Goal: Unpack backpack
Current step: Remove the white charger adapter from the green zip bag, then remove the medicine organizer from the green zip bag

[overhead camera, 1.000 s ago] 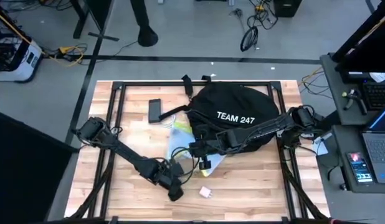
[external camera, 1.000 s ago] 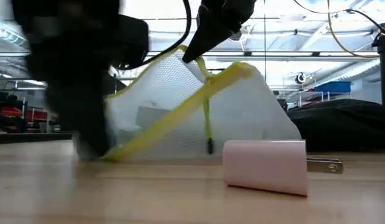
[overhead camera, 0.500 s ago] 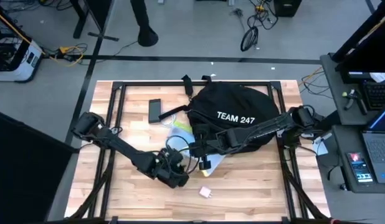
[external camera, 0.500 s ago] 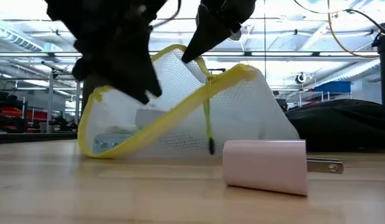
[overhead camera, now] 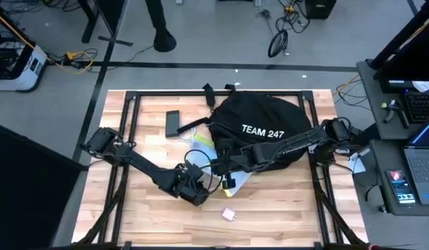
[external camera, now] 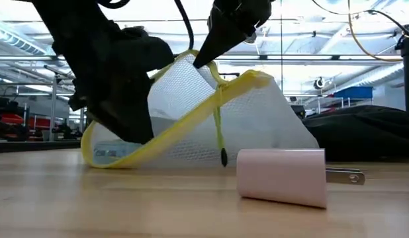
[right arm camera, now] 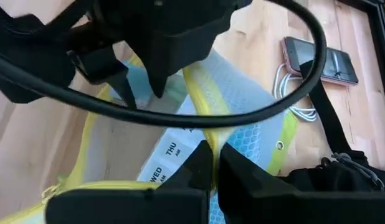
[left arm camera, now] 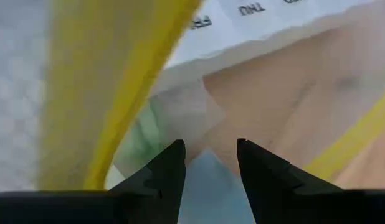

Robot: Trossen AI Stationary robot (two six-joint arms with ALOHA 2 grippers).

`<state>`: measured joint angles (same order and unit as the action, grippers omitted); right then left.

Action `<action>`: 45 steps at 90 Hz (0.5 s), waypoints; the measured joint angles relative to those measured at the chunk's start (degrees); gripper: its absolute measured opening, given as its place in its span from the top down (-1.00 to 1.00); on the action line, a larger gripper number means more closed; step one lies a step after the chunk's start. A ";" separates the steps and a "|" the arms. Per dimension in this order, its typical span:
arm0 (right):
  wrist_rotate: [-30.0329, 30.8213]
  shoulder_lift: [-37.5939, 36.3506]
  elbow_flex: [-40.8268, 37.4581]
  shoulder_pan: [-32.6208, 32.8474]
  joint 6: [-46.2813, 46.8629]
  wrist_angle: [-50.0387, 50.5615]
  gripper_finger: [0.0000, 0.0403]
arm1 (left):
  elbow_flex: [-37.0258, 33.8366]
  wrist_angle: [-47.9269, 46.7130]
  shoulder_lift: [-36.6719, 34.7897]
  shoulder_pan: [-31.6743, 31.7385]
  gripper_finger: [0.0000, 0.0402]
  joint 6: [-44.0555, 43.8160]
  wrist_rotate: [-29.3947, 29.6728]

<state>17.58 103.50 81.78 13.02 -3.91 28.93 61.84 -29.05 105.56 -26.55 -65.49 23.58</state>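
The black backpack (overhead camera: 264, 128) with "TEAM 247" lettering lies on the table's far right half. In front of it stands a white mesh pouch (external camera: 211, 119) with yellow trim, propped up; its lower edge rests on the wood. My right gripper (right arm camera: 211, 155) reaches across the backpack and is shut on the pouch's upper rim. My left gripper (left arm camera: 208, 158) is open at the pouch's left end (external camera: 118, 106) and points into its mouth. A weekly pill organizer shows inside. My right gripper pinches the pouch's yellow-trimmed rim (right arm camera: 199, 134) at its highest point (external camera: 206, 63) between its two fingers, slanting down from above. The rim is lifted like a tent, while the pouch's bottom edge stays on the table. My left gripper: I cannot tell whether its fingers touch the pouch.
A pink wall charger (external camera: 282, 176) lies on the wood close to the near edge. A dark phone (overhead camera: 172, 123) and a coiled white cable (overhead camera: 190, 130) lie at the far left of the backpack. Black frame rails (overhead camera: 128, 139) run along the table's sides.
My left gripper has left the table's near edge and gone toward the far edge, up to the pouch. It rose in front of the pouch, then sank to its open left end. My right gripper has kept the rim lifted, and the pouch has stayed in place.
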 joint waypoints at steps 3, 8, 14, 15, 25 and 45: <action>-0.01 0.00 0.00 -0.15 -0.20 0.00 1.00 | 0.13 0.22 -0.04 -0.02 0.34 1.06 -1.79; -0.04 0.00 0.01 -0.33 -0.40 0.00 1.00 | 0.34 0.30 -0.42 -0.38 0.34 3.22 -5.81; -0.07 0.00 0.00 -0.62 -0.48 0.04 1.00 | 0.74 0.40 -0.55 -1.07 0.34 5.24 -9.95; -0.06 0.00 0.00 -0.67 -0.50 0.04 1.00 | 0.80 0.43 -0.55 -1.17 0.34 5.44 -10.51; -0.08 0.00 0.00 -0.81 -1.23 0.03 1.00 | 1.18 -0.75 -0.27 -2.34 0.34 5.85 -14.48; 0.00 0.00 0.00 -0.97 -1.45 0.02 1.00 | 1.22 -3.16 -0.55 -4.13 0.34 2.53 -16.27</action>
<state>17.58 103.50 81.78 12.05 -5.37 28.95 63.07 -32.21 105.01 -30.68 -62.96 7.31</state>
